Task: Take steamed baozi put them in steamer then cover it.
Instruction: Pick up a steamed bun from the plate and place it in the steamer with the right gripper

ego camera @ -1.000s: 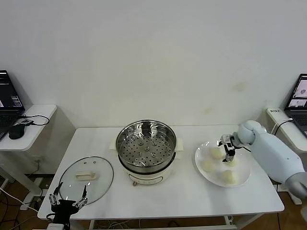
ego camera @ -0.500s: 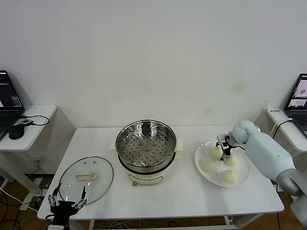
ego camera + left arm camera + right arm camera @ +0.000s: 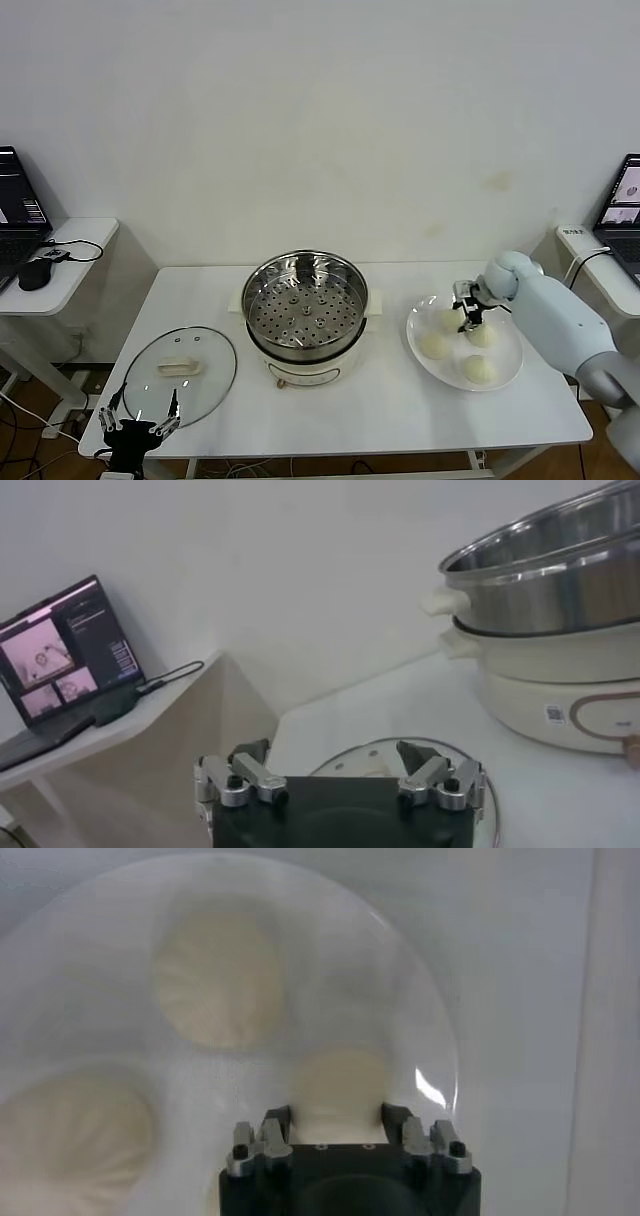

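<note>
Right gripper point(image 3: 468, 312) is closed on one steamed baozi point(image 3: 338, 1086) at the back of the white plate point(image 3: 508, 372), its two fingers point(image 3: 270, 1126) pressed to either side of the bun in the right wrist view — the pick is made, the lift not yet begun.

Largest thing on the white table point(image 3: 400, 410) is the steamer point(image 3: 305, 315), a shiny steel pot on a cream base at the centre, its perforated tray bare and no bun in it. The cover point(image 3: 180, 372), a clear glass lid with a cream bar handle, lies flat near the table's front left corner, well apart from the pot. On the plate, right of the steamer, lie the other buns — the nearest point(image 3: 483, 335) just beside the held one, two more point(image 3: 433, 345) toward the front.

Left gripper point(image 3: 138, 418) hangs wide open at the table's front edge, just before the cover, idle.

Doing this step well looks a matter of restraint: the dough is soft, so the grip should stay light enough not to dent it, and the lift should go straight up so that the neighbouring bun is not dragged along. The carry must then clear the steamer's rim and end low over the tray, toward one side, leaving room for the three buns to follow.
</note>
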Controlling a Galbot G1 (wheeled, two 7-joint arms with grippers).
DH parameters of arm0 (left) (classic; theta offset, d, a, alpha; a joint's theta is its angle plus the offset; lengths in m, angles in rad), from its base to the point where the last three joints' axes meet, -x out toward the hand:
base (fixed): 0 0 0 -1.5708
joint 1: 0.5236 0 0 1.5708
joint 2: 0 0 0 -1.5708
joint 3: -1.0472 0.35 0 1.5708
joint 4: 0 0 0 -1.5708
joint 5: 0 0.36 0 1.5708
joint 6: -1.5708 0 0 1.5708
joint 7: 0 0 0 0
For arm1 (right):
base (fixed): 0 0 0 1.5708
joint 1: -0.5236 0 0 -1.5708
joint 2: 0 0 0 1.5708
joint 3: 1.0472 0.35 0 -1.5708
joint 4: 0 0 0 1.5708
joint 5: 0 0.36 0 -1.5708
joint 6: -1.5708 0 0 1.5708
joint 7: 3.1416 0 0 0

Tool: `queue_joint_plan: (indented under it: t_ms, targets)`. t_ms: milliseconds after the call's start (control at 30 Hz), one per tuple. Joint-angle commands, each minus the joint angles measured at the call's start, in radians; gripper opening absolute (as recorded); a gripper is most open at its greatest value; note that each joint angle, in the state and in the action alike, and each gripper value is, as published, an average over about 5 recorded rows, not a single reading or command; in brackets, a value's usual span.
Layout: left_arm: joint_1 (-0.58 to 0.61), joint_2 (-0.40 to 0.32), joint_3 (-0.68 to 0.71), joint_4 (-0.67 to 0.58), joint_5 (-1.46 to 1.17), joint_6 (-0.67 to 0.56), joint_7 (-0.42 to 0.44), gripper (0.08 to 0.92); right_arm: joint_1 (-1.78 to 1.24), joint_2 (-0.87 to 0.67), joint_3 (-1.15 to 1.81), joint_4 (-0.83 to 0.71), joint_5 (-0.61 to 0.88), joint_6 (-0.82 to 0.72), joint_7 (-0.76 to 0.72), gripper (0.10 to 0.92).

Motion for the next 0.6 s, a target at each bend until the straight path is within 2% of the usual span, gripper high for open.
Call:
queue_joint_plan:
  t_ms: [33, 400, 600]
  targets:
    - [0.001, 0.001, 0.0, -0.001, 0.006, -0.002, -0.001, 0.823, 0.022, -0.034, -0.025, 0.055, 0.076, -0.005, -0.002, 0.577]
    - [-0.01, 0.011, 0.006, -0.005, 0.003, -0.002, -0.005, 0.823, 0.323, -0.215, -0.294, 0.347, 0.37, -0.056, -0.026, 0.585]
    - [-0.018, 0.023, 0.005, -0.011, 0.001, 0.0, -0.01, 0.823, 0.546, -0.193, -0.459, 0.408, 0.534, -0.061, -0.019, 0.585]
